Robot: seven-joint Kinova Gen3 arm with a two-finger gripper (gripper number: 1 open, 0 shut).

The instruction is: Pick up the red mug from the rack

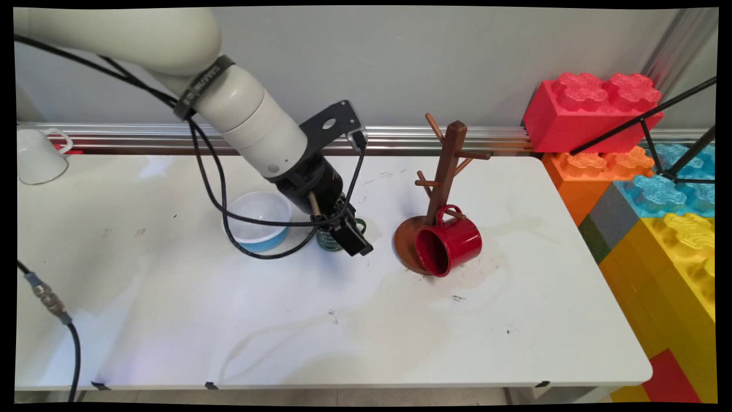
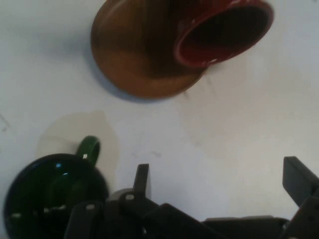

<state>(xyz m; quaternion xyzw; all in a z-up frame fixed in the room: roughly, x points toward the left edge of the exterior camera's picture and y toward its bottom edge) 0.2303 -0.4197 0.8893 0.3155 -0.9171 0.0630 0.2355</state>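
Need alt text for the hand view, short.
The open black two-finger gripper hovers over the white table, empty, beside a dark green mug. Farther off, a red enamel mug hangs tipped above the round wooden base of a mug tree.

White arm reaching in from upper left, angled down toward the table's middle, black cables looping beneath it, black gripper (image 1: 350, 237) low over the surface, fingers (image 2: 142, 180) spread apart, holding nothing

bowl (image 1: 258, 228) left of mug (image 1: 330, 238); mug tree (image 1: 441, 189) to its right, cup (image 1: 448, 240) hung on it.
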